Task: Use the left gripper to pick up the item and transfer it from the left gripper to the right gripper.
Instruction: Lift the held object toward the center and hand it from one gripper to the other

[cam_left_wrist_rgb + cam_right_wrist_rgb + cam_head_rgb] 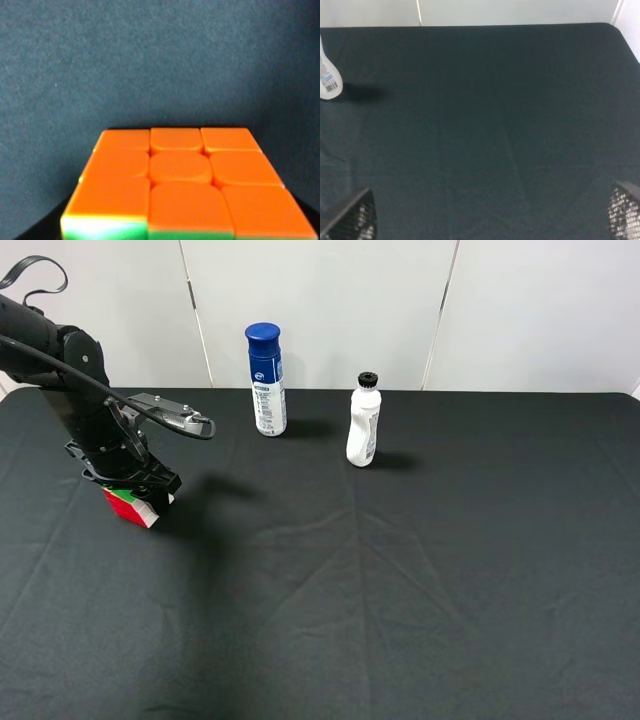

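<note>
The item (131, 509), a small puzzle cube showing red, green and white, sits on the black cloth at the far left of the exterior high view. My left gripper (134, 497) is lowered onto it from above, with its black jaws shut on the cube's sides. In the left wrist view the cube's orange side face (180, 185) fills the lower half, with a green strip along its near edge. My right gripper (487, 216) is open. Its meshed fingers (355, 220) stand far apart over bare cloth, holding nothing. It does not show in the exterior high view.
A blue-capped spray can (266, 380) stands at the back, right of the left arm. A white bottle with a black cap (363, 423) stands near the middle back, and its base shows in the right wrist view (327, 82). The black cloth (400, 580) covers the table, with white panels behind.
</note>
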